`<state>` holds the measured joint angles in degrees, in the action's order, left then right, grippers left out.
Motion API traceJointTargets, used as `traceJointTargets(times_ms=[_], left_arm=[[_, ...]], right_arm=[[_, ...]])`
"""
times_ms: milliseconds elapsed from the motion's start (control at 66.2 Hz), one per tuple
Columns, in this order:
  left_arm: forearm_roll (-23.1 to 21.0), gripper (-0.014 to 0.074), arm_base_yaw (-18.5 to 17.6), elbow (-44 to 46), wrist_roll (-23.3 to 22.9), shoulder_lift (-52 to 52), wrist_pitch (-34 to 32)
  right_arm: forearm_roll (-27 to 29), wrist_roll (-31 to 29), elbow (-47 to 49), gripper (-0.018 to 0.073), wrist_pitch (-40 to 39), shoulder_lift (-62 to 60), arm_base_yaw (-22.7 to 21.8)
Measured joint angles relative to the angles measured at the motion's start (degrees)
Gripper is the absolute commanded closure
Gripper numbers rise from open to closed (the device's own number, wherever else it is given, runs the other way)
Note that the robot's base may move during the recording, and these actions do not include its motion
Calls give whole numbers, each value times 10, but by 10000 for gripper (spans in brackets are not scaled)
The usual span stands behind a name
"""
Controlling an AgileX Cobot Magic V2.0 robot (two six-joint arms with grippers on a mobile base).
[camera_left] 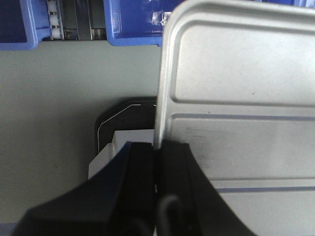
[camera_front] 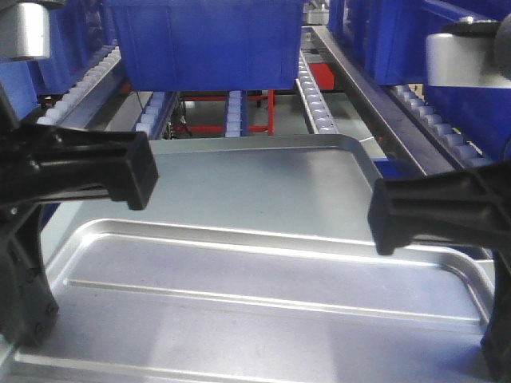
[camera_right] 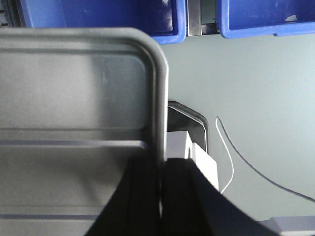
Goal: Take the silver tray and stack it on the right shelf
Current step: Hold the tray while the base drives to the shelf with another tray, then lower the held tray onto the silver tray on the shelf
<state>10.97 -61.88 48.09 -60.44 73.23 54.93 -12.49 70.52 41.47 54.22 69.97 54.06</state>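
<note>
- The left gripper [camera_left: 157, 150] was clamped on the left rim of the silver tray [camera_front: 263, 299], with the thin metal edge running straight into the slot between its two black fingers.
- The right gripper [camera_right: 162, 164] gripped the opposite rim in the same way, so the tray was pinched at its left and right edges.
- Holding the two sides probably kept the wide, shallow tray level and stopped it from twisting as it was carried.
- The tray sat low in the front view, with both ridges on its floor showing. It overlapped the near part of the duller grey tray [camera_front: 263, 179] behind it.
- The wrist views showed a grey surface [camera_left: 64, 98] beneath the tray's corners, so it seemed to be lifted rather than resting, though the gap could not be judged.
- Both arms reached forward at about the same height. Their fingers pointed nearly straight down at the tray's edges, and the wrists stayed outside its rim.
- The right shelf [camera_front: 435, 128] rose ahead and to the right, apart from the tray, with its rails of rollers sloping up past a blue bin [camera_front: 207, 40].
- The tray was not yet on the shelf. Stacking it would likely mean raising it and carrying it right and forward.
</note>
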Motion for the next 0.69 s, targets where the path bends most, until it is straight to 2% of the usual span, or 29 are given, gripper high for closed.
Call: traceJointTargets(times_ms=[695], left_arm=[[-1,696,0,0,1,0,-2]], right_arm=[[0,0,0,495,3,0,0]])
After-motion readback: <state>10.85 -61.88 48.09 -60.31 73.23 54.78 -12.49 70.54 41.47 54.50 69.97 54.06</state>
